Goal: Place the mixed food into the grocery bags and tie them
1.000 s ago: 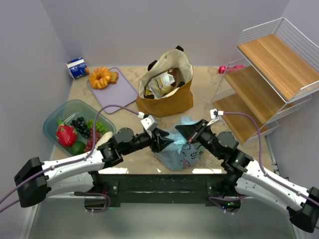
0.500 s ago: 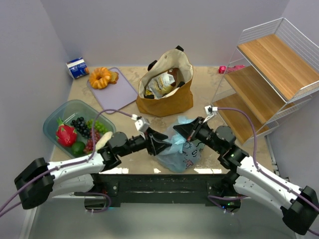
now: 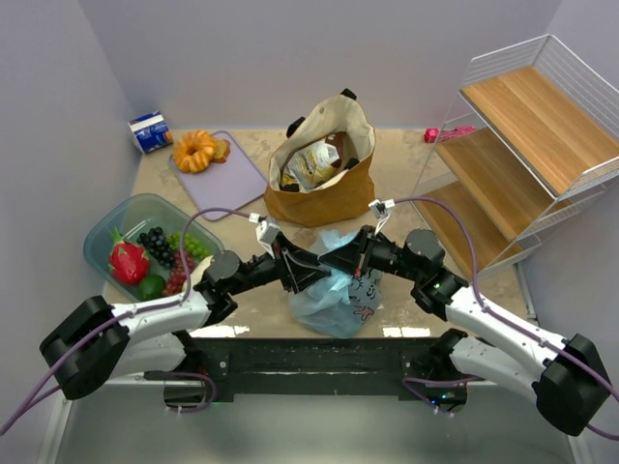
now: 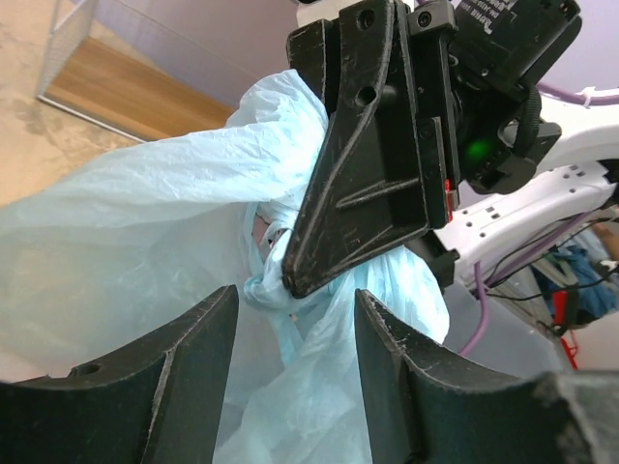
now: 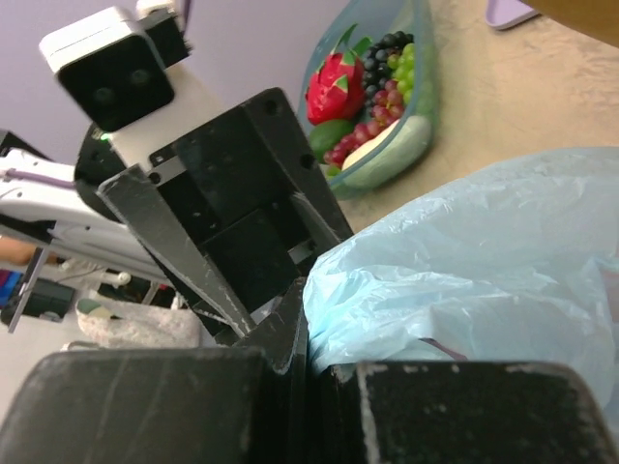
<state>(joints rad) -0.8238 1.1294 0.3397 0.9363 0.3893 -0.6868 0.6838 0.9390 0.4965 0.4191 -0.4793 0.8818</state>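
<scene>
The light-blue plastic grocery bag [image 3: 338, 300] stands at the table's near middle, its gathered top [image 4: 276, 290] twisted into a strand. My right gripper [image 3: 332, 263] is shut on that plastic [image 5: 455, 261] at the bag's top. My left gripper [image 3: 311, 275] faces it tip to tip. Its jaws are open, and loose blue plastic lies between the fingers [image 4: 193, 367] without being pinched. Behind stands the tan fabric tote [image 3: 324, 198], open, with snack packets [image 3: 314, 164] of the mixed food inside. What is in the blue bag is hidden.
A clear teal tub [image 3: 108, 227] of fruit sits at the left. A purple board [image 3: 237, 184] with a ring pastry [image 3: 196, 150] and a blue carton [image 3: 151, 131] lie at the back left. A wire shelf rack [image 3: 522, 145] fills the right side.
My right gripper has moved left with the bag's top, drawing it toward the left gripper. The left wrist has drawn back a little and its jaws have widened slightly.
</scene>
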